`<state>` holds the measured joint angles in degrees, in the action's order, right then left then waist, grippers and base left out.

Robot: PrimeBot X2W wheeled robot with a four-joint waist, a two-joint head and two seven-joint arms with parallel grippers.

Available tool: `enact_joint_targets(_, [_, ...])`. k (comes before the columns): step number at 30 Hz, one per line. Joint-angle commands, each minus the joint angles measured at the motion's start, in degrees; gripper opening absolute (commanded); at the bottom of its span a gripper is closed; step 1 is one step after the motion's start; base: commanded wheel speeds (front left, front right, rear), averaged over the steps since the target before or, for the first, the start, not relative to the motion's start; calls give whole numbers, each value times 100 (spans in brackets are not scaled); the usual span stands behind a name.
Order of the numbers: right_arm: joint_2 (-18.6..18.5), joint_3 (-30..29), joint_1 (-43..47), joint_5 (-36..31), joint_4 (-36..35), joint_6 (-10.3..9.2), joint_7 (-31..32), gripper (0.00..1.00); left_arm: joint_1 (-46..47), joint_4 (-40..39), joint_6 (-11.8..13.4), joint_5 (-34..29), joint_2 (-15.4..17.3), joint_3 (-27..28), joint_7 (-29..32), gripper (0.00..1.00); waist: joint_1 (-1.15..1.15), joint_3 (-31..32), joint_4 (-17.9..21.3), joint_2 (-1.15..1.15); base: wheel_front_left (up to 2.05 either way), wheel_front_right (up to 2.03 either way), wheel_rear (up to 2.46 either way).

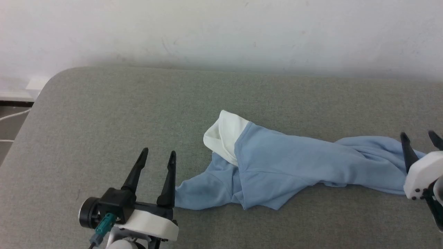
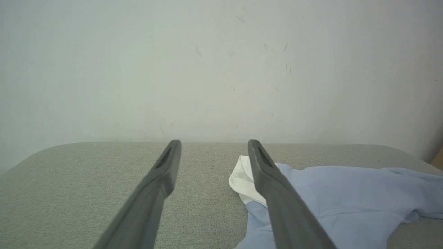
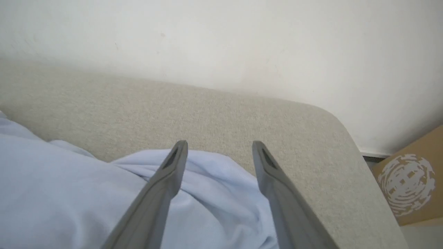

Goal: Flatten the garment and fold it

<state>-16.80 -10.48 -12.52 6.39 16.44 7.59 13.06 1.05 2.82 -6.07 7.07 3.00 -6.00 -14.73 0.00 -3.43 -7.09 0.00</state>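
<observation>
left gripper (image 1: 159, 151): jaws spread, holding nothing, raised over the pad at the near left, its inner finger just beside the tip of the sleeve (image 1: 197, 193). right gripper (image 1: 417, 134): jaws likewise spread and empty, poised over the hem end (image 1: 373, 162) at the far right. between them the shirt (image 1: 277, 162) lies on the grey pad (image 1: 104, 114) as a long, narrow, bunched strip. its white collar (image 1: 223, 135) is turned toward the wall (image 1: 221, 34), and the body is doubled over itself, with deep creases near the hem end.

judged step: flattening, barely begun; no clean fold is possible until the cloth lies in one spread layer. to do it well, each gripper should pinch a single edge layer, not a bundle: the left at the sleeve or shoulder seam, the right at a hem corner. the two should then draw apart and across the pad so the doubled body opens. soft knit likely stretches and drags, so a low, slow pull should limit bunching. the hem end lies toward the pad's right end, so a long rightward pull risks spilling cloth off.
</observation>
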Motion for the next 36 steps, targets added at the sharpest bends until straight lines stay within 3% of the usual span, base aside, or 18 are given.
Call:
enact_joint_targets(1, [29, 129, 56, 140, -293, -10, -157, 100, 9, 19, -20, 32, -12, 17, -27, 100, 0, 56, 41, 0, 0, 0, 0])
enact_joint_targets(6, [26, 865, 446, 467, -1071, -10, -40, 100, -37, 16, -18, 58, -12, -9, -27, 100, 0, 136, 40, 0, 0, 0, 0])
enact_joint_targets(11, [-298, 2200, 632, 1010, -1709, -10, 621, 100, -24, 59, -30, 74, -12, -75, -27, 100, 0, 110, -100, 0, 0, 0, 0])
enact_joint_targets(15, [-596, 3253, 495, 1480, -1796, -10, 1278, 100, 3, 77, -25, 105, -12, -123, -27, 100, 0, 11, -279, 0, 0, 0, 0])
enact_joint_targets(23, [-875, 4572, -317, 1942, -1051, -10, 1689, 100, 121, 144, 27, 229, -12, -273, -27, 100, 0, -331, -697, 0, 0, 0, 0])
enact_joint_targets(35, [-982, 5454, -975, 2287, 278, -10, 1625, 100, 287, 201, 129, 344, -12, -406, -27, 100, 0, -577, -1042, 0, 0, 0, 0])
enact_joint_targets(36, [-983, 5514, -994, 2322, 354, -10, 1608, 89, 284, 208, 137, 346, -13, -406, -27, 100, 0, -567, -1041, 0, 0, 0, 0])
